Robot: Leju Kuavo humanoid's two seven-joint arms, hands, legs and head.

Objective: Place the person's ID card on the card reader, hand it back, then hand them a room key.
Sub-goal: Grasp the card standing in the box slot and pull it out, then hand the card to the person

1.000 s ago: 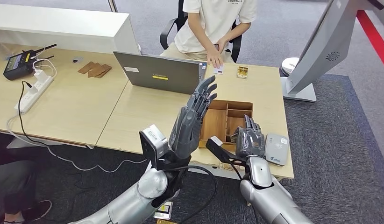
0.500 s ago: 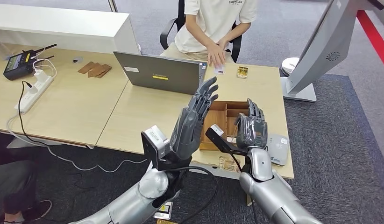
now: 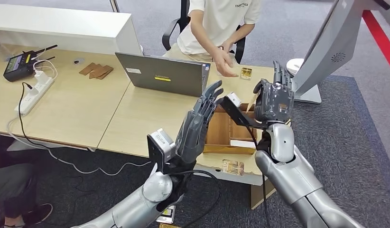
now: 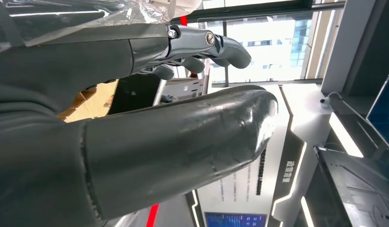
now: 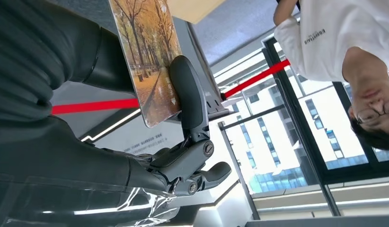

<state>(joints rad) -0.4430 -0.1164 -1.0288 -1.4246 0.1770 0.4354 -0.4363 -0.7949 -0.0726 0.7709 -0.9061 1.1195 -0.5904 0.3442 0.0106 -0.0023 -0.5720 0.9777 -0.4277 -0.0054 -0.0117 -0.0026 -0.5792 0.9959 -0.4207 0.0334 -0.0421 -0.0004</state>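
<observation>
My right hand is raised above the far end of the wooden tray, back toward me. It pinches a room key card printed with autumn trees between the thumb and a finger; a thin edge of the room key card shows beside the hand. The person's hand reaches out over the table's far edge, a short way from my right hand. The person in a white shirt sits facing me. My left hand is held up open, fingers straight and apart, holding nothing.
An open laptop stands left of the tray. A small gold object lies near the person. A power strip and a black device are far left. A white kiosk base stands on the floor at right.
My right hand has risen from the tray's near edge up and toward the person with the card. The person's hand has lifted off the table and reaches out. My left hand has hardly moved.
</observation>
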